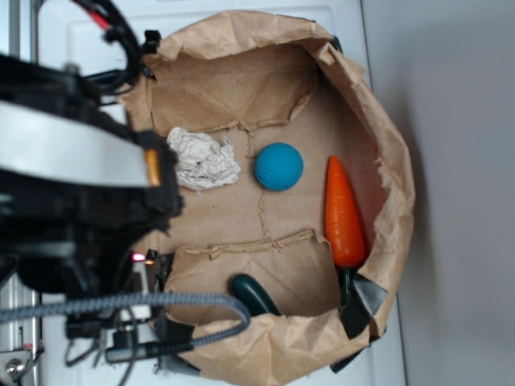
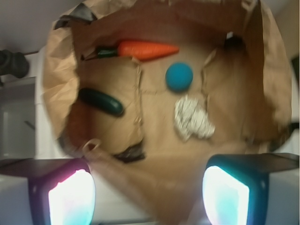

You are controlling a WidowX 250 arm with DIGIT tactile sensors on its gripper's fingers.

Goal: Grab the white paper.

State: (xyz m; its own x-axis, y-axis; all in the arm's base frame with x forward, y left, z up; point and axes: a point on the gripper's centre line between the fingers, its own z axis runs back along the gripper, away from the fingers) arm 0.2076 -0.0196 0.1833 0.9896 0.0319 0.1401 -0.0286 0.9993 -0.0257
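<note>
Gripper [image 2: 149, 194] spread, empty, fingertips cropped; white paper [image 2: 192, 118] blurred beside blue ball [image 2: 179, 77].

Crumpled, matt white paper [image 1: 203, 160], creased brown paper bag [image 1: 386, 137], matt blue ball [image 1: 278, 166], smooth orange carrot [image 1: 344, 215]

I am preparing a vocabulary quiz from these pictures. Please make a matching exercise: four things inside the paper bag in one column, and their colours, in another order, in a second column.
Things:
1. crumpled paper wad
2. ball
3. carrot
4. cucumber-shaped toy

Colours:
a. orange
b. dark green
c. white
d. blue

Pairs: 1-c, 2-d, 3-a, 4-b
</note>
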